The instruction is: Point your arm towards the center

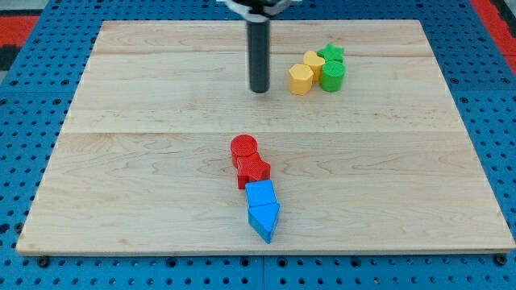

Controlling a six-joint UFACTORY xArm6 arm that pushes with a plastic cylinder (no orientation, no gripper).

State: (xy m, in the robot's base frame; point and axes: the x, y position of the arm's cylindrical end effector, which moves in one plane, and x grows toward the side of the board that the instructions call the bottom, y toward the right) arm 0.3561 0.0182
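My dark rod comes down from the view's top, and my tip (259,89) rests on the wooden board (121,161) above the middle, just left of a cluster at the upper right. That cluster holds a yellow hexagonal block (301,79), a second yellow block (314,60), a green cylinder (332,75) and a green star (330,54), all touching. Below the middle, a red cylinder (244,148) and a red star (253,171) touch. A blue block (260,194) and a blue triangular block (264,220) continue the line towards the view's bottom.
The board lies on a blue perforated surface (32,121) that surrounds it on all sides. A red strip (493,10) shows at the view's top right corner.
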